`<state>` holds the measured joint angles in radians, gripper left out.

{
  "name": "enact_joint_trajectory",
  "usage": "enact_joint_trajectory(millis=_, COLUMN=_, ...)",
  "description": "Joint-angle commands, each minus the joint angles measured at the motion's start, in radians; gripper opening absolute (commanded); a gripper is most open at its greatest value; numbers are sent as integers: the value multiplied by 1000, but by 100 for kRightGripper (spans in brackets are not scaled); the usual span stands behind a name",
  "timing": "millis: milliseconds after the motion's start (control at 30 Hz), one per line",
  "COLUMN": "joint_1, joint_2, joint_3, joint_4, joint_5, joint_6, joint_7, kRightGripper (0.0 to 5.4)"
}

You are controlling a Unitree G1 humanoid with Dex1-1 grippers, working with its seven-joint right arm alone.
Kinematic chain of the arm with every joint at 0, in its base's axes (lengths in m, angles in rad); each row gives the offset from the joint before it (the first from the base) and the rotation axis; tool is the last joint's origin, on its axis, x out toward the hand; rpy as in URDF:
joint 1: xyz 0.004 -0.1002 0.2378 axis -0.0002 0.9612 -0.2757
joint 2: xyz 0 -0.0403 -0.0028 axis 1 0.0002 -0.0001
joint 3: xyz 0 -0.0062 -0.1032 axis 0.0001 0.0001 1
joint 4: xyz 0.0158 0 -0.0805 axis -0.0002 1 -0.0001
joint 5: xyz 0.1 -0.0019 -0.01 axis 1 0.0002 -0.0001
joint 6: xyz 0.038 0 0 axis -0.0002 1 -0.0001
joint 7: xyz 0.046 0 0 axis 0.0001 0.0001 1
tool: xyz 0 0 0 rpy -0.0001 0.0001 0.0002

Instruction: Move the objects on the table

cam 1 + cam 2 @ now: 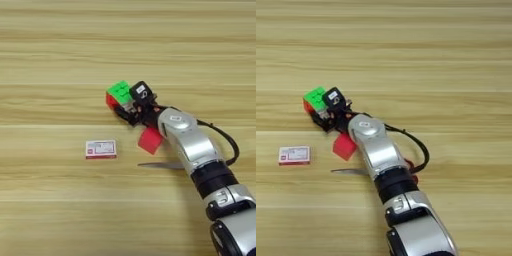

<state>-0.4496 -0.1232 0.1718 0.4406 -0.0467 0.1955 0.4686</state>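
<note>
Hand (pixel 131 106) sits at centre frame, reaching up-left from the silver forearm (pixel 187 137) that enters from the lower right. Its black fingers are right against the green-and-red puzzle cube (pixel 117 93); cannot tell whether they pinch it or only touch it.

Plain red cube (pixel 150 140) lies just below the hand, beside the forearm. Small red-white box (pixel 101 149) sits apart at left of centre. Scissors blade tip (pixel 155 164) pokes out leftward from under the arm; handles mostly hidden. No glue stick seen.

Progress, judged: one item engaged at most; none visibly set aside. The red cube and scissors crowd the arm's path across the table (pixel 60 55).
</note>
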Motion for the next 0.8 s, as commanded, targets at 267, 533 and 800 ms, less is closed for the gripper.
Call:
enact_joint_trajectory(millis=267, joint_1=-72, joint_2=-6, joint_3=-4, joint_4=-10, joint_5=-10, joint_6=-24, joint_7=-13, kRightGripper=386)
enact_joint_trajectory(millis=533, joint_1=-69, joint_2=-11, joint_3=-6, joint_4=-54, joint_5=-15, joint_6=-38, joint_7=-22, kRightGripper=468)
enact_joint_trajectory(millis=800, joint_1=-29, joint_2=-20, joint_3=-2, joint_4=-272, joint_5=-19, joint_6=-209, joint_7=-20, kRightGripper=537)
